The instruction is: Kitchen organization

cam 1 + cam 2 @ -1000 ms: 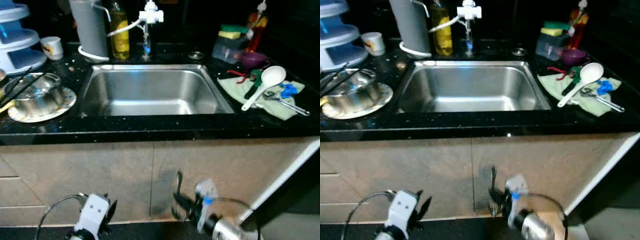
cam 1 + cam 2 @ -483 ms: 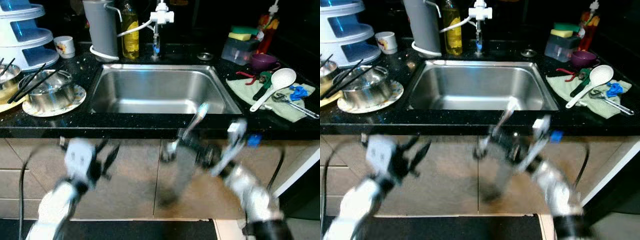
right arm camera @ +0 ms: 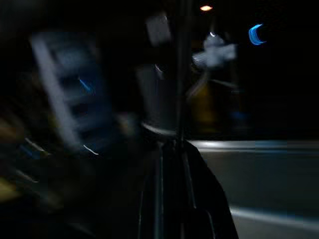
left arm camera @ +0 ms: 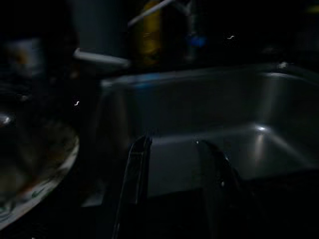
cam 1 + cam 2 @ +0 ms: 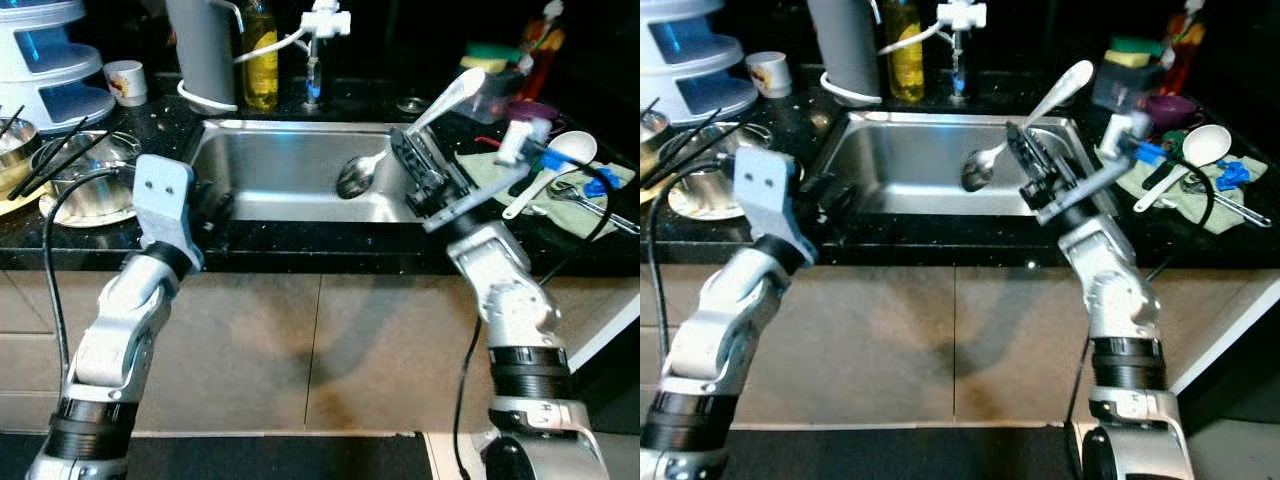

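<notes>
One spoon (image 5: 400, 135), right hand (image 5: 418, 178), sink (image 5: 290, 170)

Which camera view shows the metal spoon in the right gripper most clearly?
The right eye view: the whole spoon shows, bowl low over the sink, handle slanting up, held by the right gripper. The left eye view shows almost the same. The right wrist view is dark and blurred, with only a thin upright line.

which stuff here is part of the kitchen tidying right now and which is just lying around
In play:
- metal spoon, held in the right gripper above the sink
- left gripper, open at the sink's front left edge

Lying about:
- white ladle and blue-handled tool on the green cloth
- steel bowl with chopsticks on a plate
- oil bottle
- small cup
</notes>
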You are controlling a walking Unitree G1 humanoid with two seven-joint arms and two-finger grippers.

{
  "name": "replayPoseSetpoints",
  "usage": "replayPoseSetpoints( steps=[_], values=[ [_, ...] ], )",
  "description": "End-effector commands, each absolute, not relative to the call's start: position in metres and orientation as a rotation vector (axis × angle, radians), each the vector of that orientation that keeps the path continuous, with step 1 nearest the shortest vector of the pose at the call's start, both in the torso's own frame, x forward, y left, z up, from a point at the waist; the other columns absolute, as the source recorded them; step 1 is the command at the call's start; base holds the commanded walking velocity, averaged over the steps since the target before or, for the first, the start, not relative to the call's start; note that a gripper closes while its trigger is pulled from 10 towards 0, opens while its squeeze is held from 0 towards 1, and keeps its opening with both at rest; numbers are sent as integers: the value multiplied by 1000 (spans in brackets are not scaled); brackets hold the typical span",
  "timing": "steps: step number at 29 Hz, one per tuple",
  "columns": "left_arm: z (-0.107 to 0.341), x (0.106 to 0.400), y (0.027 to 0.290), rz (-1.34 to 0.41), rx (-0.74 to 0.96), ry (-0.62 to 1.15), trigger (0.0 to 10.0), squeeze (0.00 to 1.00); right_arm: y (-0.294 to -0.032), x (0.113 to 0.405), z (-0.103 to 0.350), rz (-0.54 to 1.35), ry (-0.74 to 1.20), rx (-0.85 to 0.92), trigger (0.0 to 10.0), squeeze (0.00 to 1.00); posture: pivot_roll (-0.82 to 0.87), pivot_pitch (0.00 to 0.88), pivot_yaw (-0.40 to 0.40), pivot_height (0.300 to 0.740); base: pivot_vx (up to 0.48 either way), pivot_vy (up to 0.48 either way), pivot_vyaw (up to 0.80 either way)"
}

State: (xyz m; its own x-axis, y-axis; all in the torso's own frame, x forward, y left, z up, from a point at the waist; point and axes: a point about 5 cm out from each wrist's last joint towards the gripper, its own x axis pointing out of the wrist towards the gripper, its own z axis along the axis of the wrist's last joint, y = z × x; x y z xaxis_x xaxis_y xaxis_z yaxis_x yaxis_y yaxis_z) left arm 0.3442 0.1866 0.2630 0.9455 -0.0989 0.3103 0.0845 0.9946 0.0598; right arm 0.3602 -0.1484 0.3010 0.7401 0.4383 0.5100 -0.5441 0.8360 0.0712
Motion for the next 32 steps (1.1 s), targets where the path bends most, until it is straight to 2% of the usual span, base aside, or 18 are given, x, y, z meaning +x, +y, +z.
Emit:
replayPoseSetpoints(
  steps=[1, 7, 16, 32],
  values=[
    [263, 348, 185, -92, 54, -297, 10000, 0, -139, 359, 301, 546, -534, 91, 10000, 0, -49, 117, -45, 740, 0, 0, 0],
    [269, 349, 174, -121, 203, -310, 10000, 0, -136, 362, 294, 494, -524, 6, 10000, 0, -46, 117, -43, 740, 0, 0, 0],
    [274, 351, 164, -169, 162, -351, 10000, 0, -134, 369, 282, 410, -526, -21, 10000, 0, -38, 119, -37, 740, 0, 0, 0],
    [269, 348, 159, -213, 175, -339, 10000, 0, -129, 372, 275, 379, -528, -69, 10000, 0, -42, 118, -34, 740, 350, 0, 0]
  ],
)
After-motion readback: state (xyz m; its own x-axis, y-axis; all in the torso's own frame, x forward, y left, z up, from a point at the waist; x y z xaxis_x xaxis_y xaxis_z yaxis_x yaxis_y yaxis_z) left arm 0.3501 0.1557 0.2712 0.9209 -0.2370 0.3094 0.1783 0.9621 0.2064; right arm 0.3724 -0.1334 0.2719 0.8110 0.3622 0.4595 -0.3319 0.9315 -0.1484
